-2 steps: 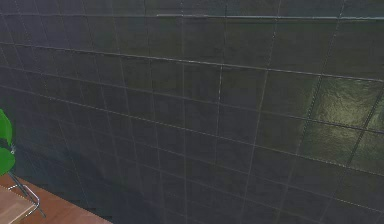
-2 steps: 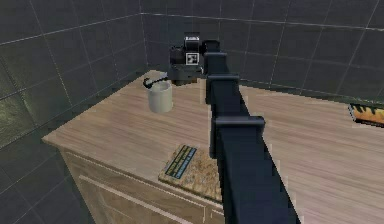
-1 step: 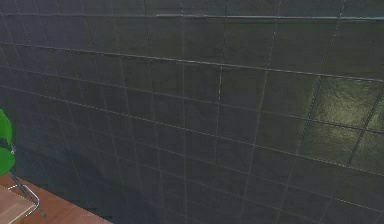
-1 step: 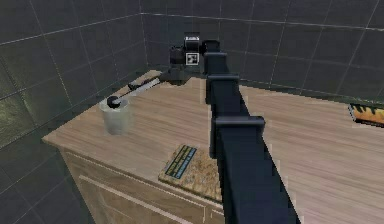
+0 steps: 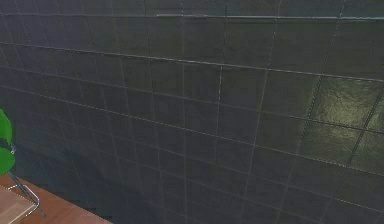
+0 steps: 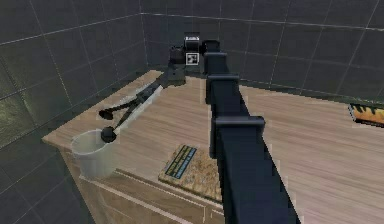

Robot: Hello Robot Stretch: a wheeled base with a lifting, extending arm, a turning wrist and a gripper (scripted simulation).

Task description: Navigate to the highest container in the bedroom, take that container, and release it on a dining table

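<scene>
A white, cup-shaped container [image 6: 92,153] stands at the near left corner of a light wooden tabletop [image 6: 300,130] in the arm side view. The dark arm [image 6: 232,120] rises from the bottom edge to two white marker squares [image 6: 190,50] near the back wall. From there the gripper [image 6: 107,128] reaches down and left, and its thin fingers [image 6: 125,106] end at the container's rim. I cannot tell whether the gripper holds anything, because the container rests on the tabletop right at its far end.
A flat striped slab [image 6: 182,162] lies on the tabletop left of the arm. A small flat, book-like item [image 6: 366,113] sits at the right edge. Dark tiled walls [image 5: 220,110] stand close ahead and behind the table. A green object [image 5: 5,145] shows at the forward view's left.
</scene>
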